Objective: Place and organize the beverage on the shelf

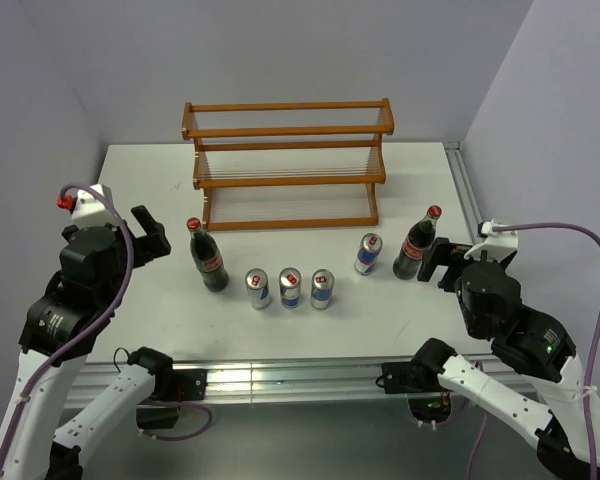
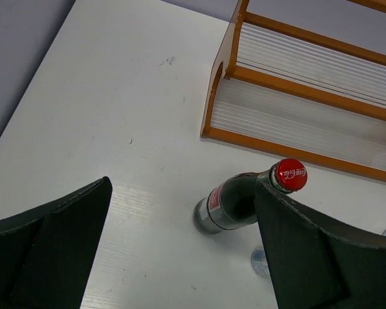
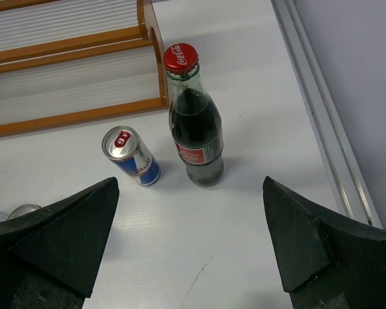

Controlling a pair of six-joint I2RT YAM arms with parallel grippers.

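Left gripper [image 1: 152, 235] and right gripper [image 1: 438, 265] are hovering wide open, gripping nothing. Three cans [image 1: 291, 288] are standing in a row on the table [image 1: 140, 180], flanked by left bottle [image 1: 209, 258], fourth can [image 1: 368, 254] and right bottle [image 1: 416, 245]. Shelf [image 1: 285, 165] is sitting behind.

White table [image 1: 140, 180], grey walls [image 1: 280, 50], metal edge rail [image 1: 467, 195]

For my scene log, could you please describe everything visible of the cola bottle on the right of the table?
The bottle is clear glass, nearly full of dark cola, with a red cap in white script and a red label low on its body. It stands upright on the white table, at the right front corner of the shelf, a can near its left, apart. Nothing grips it.
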